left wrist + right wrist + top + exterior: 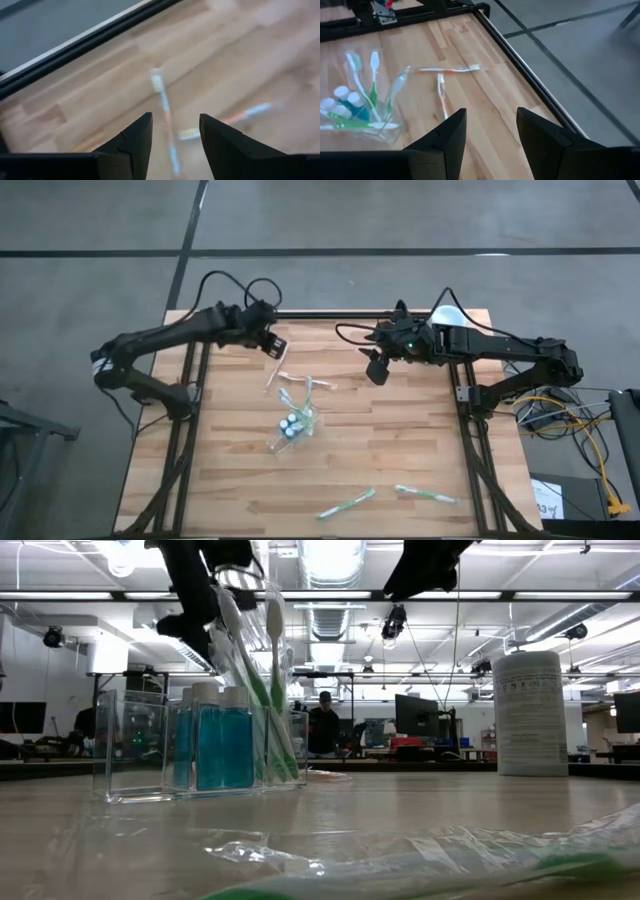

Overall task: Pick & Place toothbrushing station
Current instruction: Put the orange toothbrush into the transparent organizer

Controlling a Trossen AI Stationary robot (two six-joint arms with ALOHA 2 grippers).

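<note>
Near edge of the surface (230, 500): two wrapped green toothbrushes (346, 503) and (425, 495) lie loose, not yet placed. Mid-surface: clear organizer (292, 425) holds blue bottles (212, 745) and several green brushes upright. Beyond it, two orange-handled toothbrushes (447, 69) and (441, 94) lie flat, touching at a right angle. Far side: left tool (272, 346) hovers over them, jaws partly open, holding nothing; right tool (376, 370) likewise spread and empty. Step looks like approach-to-pick. Next probably needs the left tool lowering and aligning across one handle.
</note>
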